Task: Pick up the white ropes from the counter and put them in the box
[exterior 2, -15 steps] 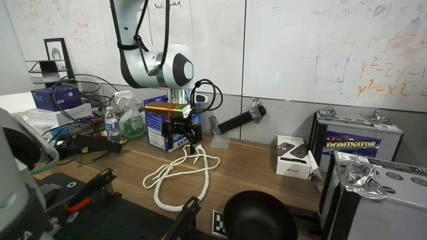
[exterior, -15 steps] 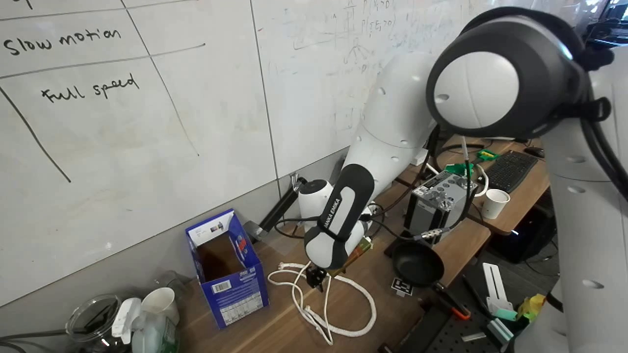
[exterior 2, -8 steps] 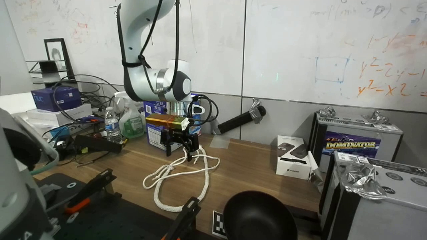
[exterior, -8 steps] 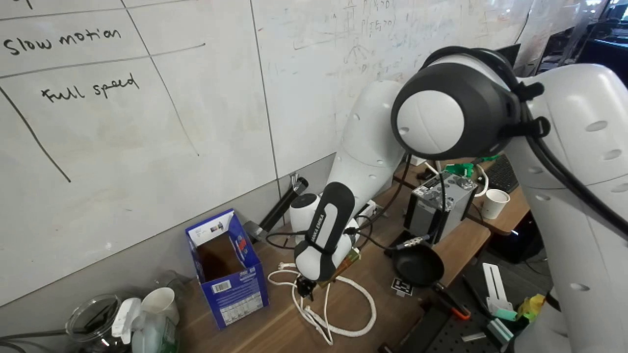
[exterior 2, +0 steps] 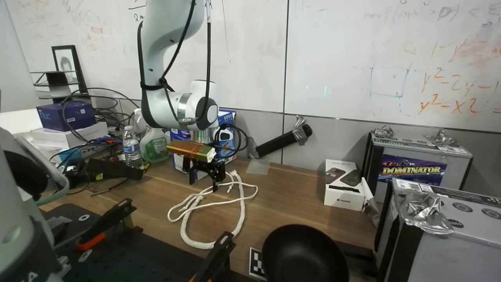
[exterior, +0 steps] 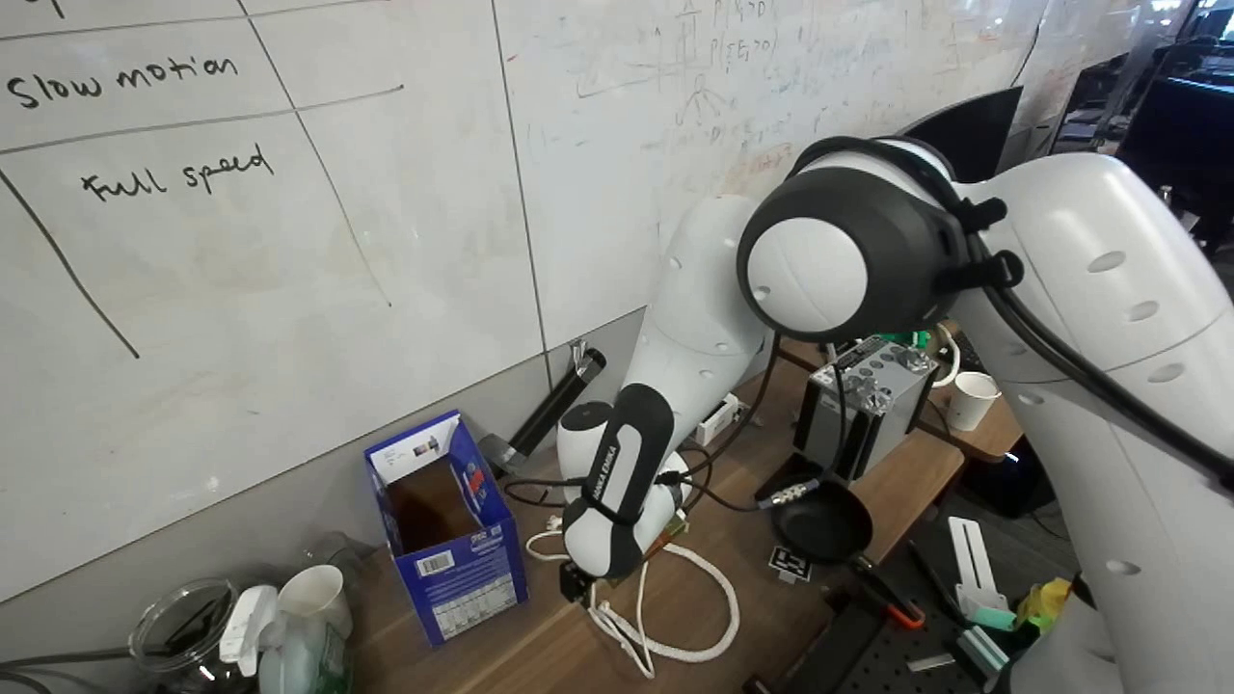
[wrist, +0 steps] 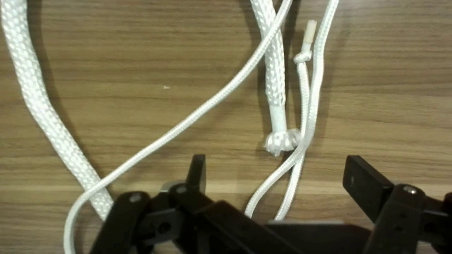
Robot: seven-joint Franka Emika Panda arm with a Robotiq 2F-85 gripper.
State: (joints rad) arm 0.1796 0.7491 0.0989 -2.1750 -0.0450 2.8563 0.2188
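Note:
The white ropes lie loosely looped on the wooden counter [exterior 2: 293,196]; both exterior views show them, including a thick stretch of rope [exterior: 730,598]. In the wrist view a thin rope [wrist: 190,118] crosses over a thick rope [wrist: 31,77]. My gripper [exterior 2: 203,186] hangs over the ropes with its jaws wide apart. Seen from the wrist, two thin strands run between the black fingers [wrist: 363,183] without being gripped, close to a frayed rope end [wrist: 280,141]. The blue box [exterior: 472,578] stands upright beside the ropes, its top open; in an exterior view my arm partly covers it.
A black pan [exterior: 819,520] sits on the side of the ropes away from the box. Near the box are a paper cup [exterior: 318,598] and a spray bottle [exterior 2: 156,147]. A black clamp [exterior 2: 219,254] stands at the counter's front; a white phone box [exterior 2: 344,188] lies further along.
My arm has come down and shifted leftward in both exterior views, bringing the gripper lower over the ropes. The jaws have stayed apart. Ropes and box have not moved.

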